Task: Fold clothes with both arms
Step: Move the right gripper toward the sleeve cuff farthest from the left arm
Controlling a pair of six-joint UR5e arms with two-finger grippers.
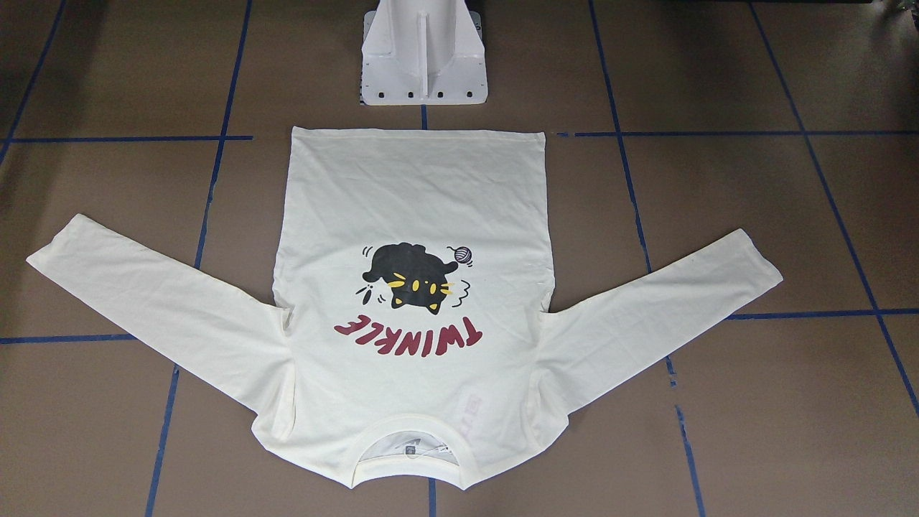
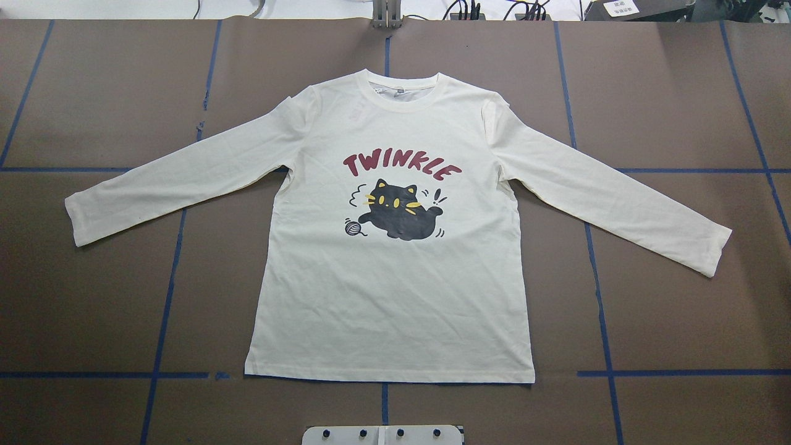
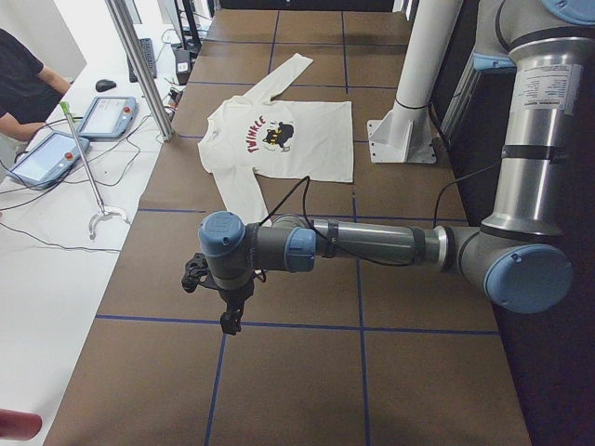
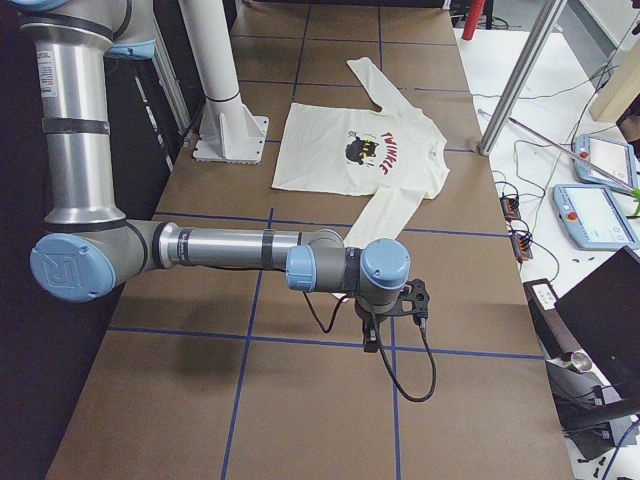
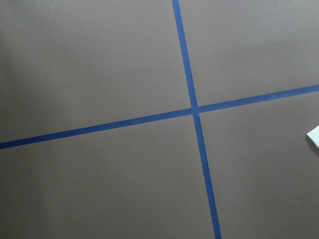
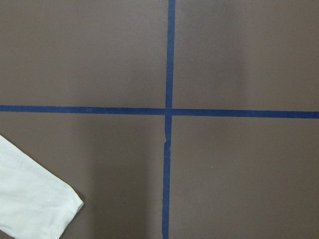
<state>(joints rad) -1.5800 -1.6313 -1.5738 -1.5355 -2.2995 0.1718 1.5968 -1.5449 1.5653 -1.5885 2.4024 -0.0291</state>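
The cream-white long-sleeved T-shirt [image 2: 395,284] lies flat on the brown table, print side up, with the black cat [image 2: 401,213] and the red "TWINKLE" lettering showing. Both sleeves are spread out to the sides, and the collar [image 1: 409,449] points away from the robot's base. My left gripper [image 3: 228,321] hangs over bare table beyond the sleeve's end, and whether it is open or shut I cannot tell. My right gripper [image 4: 372,340] hovers past the other sleeve, its state likewise unclear. A sleeve cuff [image 6: 37,201] shows in the right wrist view, and a sliver of cloth [image 5: 314,137] in the left wrist view.
Blue tape lines [image 2: 167,290] grid the brown table. The white pedestal base [image 1: 423,64] stands just behind the shirt's hem. Teach pendants [image 3: 46,158] and cables lie on the white bench beside the table, where a person's arm [image 3: 19,88] rests.
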